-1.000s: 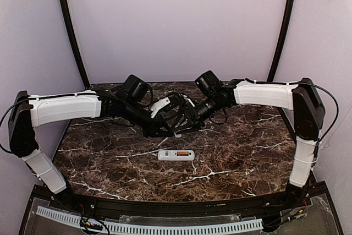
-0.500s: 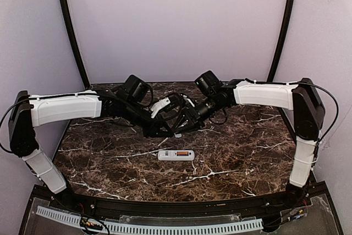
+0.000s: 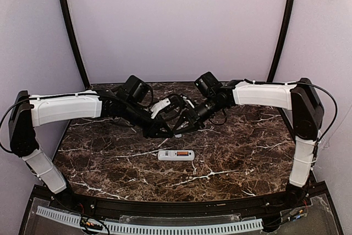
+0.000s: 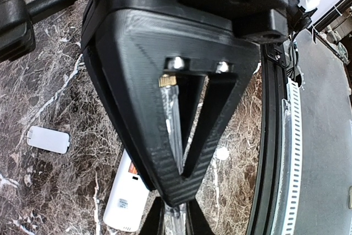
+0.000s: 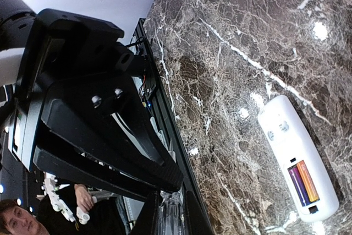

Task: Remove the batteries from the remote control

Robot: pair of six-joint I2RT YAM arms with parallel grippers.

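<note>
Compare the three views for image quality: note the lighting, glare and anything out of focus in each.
Top external: soft, even light with hardly any shadow; the remote control is small but crisp. Left wrist: the left gripper looms close and slightly soft, with a white glare spot on the table and a burnt-out upper right corner. Right wrist: bright lamp reflections on the marble; the batteries are sharp, their colours clear.

Both arms reach in from the left and right edges and meet mid-frame, where the left end effector [image 4: 175, 219] and right end effector [image 5: 171, 213] crowd together above the desk [image 3: 110, 163]. Just below them lies the remote control [image 3: 176, 155], with bare desk on either side.
</note>
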